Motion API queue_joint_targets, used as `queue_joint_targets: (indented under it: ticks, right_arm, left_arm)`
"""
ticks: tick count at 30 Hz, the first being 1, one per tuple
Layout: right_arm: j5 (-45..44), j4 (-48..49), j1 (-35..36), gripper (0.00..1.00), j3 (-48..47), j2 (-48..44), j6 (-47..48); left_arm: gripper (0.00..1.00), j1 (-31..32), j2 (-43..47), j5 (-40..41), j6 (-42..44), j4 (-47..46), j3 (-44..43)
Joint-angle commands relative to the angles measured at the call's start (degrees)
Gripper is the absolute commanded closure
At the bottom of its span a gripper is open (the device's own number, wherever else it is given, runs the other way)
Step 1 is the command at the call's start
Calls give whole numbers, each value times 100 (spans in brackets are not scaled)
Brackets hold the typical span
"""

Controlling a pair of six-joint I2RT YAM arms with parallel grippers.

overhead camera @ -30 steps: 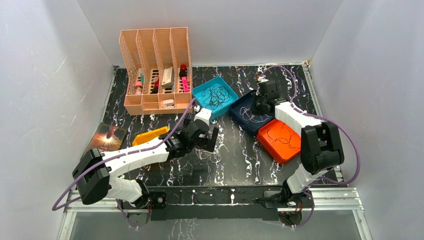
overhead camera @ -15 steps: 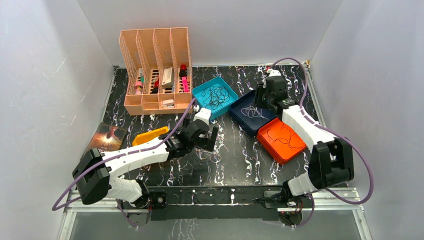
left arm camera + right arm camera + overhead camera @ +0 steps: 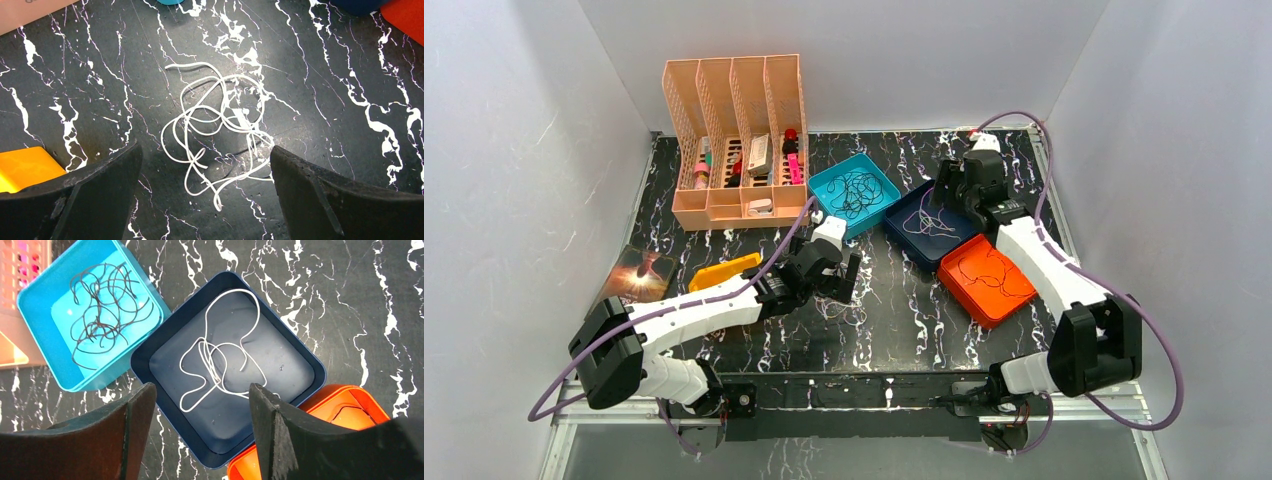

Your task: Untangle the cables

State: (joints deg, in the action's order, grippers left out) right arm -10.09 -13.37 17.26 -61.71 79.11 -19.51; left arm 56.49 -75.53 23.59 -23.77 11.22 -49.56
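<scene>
The left tool (image 3: 205, 152) hung low over the black marbled surface (image 3: 350, 75) with its two dark fingers spread wide and nothing between them. Straight beneath that gap lay a white tangle (image 3: 220, 125) of thin cable, its loose loops crossing one another flat on the surface and touching neither finger. A yellow block (image 3: 20, 167) showed at the left edge of that wrist view.

The right tool (image 3: 201, 390) hovered above the dark blue tray (image 3: 290, 355), its fingers clearly apart and gripping nothing. In that tray rested a single white cable (image 3: 215, 360), curled in a few open loops. Just beside it, corner to corner, stood the teal tray (image 3: 40, 335) holding the black cables (image 3: 105, 315) in a loose nest. On the blue tray's other side sat the orange tray (image 3: 1009, 300) with one thin dark cable (image 3: 984, 268) inside. A peach organiser (image 3: 734, 140) stood at the far left of the surface.
</scene>
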Motion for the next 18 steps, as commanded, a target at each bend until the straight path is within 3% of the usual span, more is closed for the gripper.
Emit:
queue_joint_targets:
  ticks: [1, 12, 14, 18]
  right_arm:
    - [-386, 351, -21, 23, 92, -431, -375]
    - [-1446, 203, -23, 15, 353, -540, -1175]
    - [-1196, 190, -27, 17, 295, -377, -986]
    - [103, 213, -38, 23, 39, 257, -287]
  left_arm:
    - [2, 17, 131, 124, 72, 130, -233]
    - [2, 14, 160, 119, 110, 135, -230]
    - [2, 11, 168, 127, 101, 125, -207]
    - [2, 13, 185, 132, 92, 117, -179]
